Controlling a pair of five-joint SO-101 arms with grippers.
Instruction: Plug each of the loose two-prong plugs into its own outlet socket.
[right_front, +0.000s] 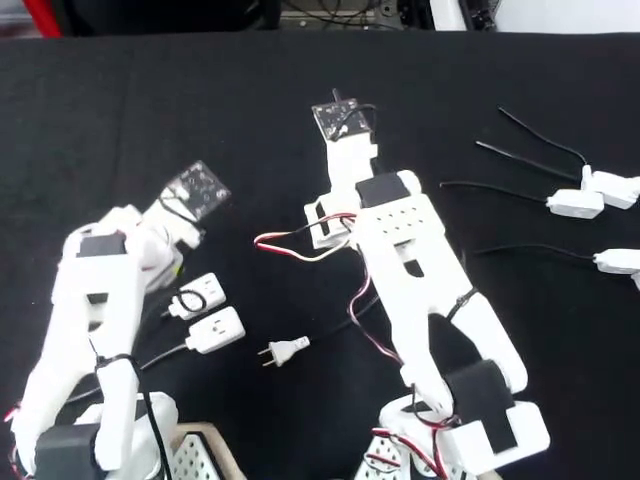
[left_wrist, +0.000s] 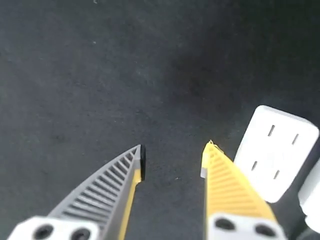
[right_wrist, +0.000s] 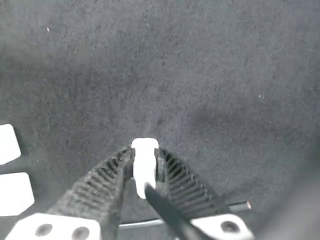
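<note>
The right gripper (right_wrist: 145, 152) pinches a white two-prong plug (right_wrist: 145, 167) at the lower centre of its wrist view. In the high view that gripper sits at upper centre, well apart from the two outlet sockets (right_front: 215, 330) at lower left. The plug's long axis runs along the fingers and its black cord (right_wrist: 165, 210) trails toward the lower right. The prongs cannot be made out but likely point away from the wrist. Best, I judge, to carry it over, square the prongs with the slots and press straight in. The left gripper (left_wrist: 174, 156), partly open beside one of the outlet sockets, could brace it.
</note>
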